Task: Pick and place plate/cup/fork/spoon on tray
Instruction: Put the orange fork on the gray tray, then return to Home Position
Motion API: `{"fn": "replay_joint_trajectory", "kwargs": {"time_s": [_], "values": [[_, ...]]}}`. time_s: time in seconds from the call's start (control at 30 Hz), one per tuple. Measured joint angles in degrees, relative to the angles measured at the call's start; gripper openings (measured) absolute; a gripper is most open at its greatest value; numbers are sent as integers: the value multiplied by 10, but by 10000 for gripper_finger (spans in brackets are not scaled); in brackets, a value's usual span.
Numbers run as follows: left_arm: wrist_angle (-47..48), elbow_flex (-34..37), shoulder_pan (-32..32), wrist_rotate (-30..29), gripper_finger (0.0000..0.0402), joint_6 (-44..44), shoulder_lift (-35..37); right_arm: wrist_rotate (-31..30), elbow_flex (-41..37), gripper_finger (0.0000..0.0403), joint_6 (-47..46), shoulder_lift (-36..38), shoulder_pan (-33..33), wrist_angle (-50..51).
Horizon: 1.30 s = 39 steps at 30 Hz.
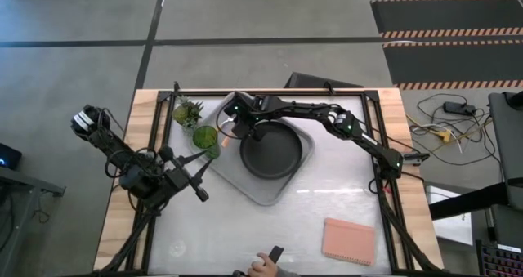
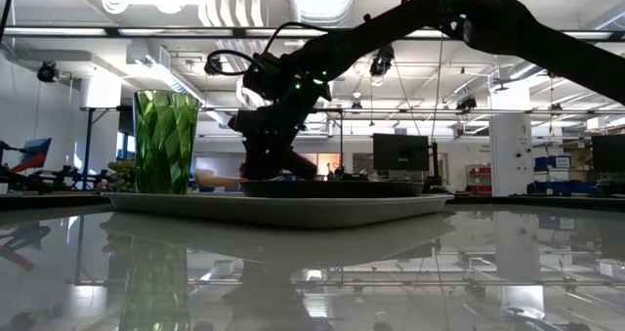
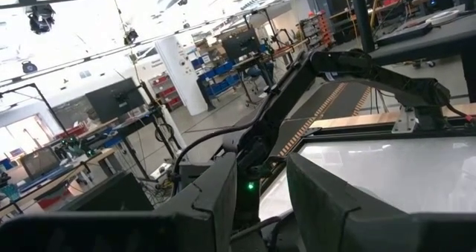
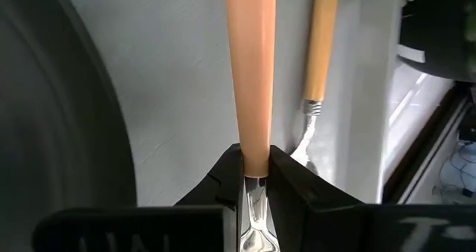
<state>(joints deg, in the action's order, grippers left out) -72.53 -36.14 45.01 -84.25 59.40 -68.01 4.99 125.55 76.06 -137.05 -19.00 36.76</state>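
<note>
Spoon [image 4: 251, 66], going by its pale handle, is clamped at the neck in the right gripper [image 4: 254, 159], handle running straight ahead of the fingertips over the tray [image 4: 178, 73]. The fork [image 4: 321, 44] lies just to one side of the pincer, near the tray's rim, and the plate [image 4: 44, 133] is close on the other side. Judgement: lower until the bowl rests on the tray floor, keep the handle parallel to the fork so the two don't cross, then part the fingers and lift straight up. Only the right wrist view shows the grip and the fork. The high view alone gives layout, with the cup [image 1: 206, 136] just beyond the pincer on the tray and the left gripper [image 1: 198, 189] well away, fingers apart. The low view suggests the pincer is already low beside the plate
</note>
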Motion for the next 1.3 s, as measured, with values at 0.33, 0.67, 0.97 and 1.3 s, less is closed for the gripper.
{"fn": "replay_joint_trajectory", "kwargs": {"time_s": [0.33,0.67,0.97,1.3], "values": [[0,0,0,0,103,0,0,0,-17,42,0,0,0,-28],[0,0,0,0,103,0,0,0,-24,77,-4,0,0,-60],[0,0,0,0,102,0,0,-37,0,69,-58,16,9,-39],[0,0,0,13,102,0,0,-67,8,21,-236,141,41,74]]}}
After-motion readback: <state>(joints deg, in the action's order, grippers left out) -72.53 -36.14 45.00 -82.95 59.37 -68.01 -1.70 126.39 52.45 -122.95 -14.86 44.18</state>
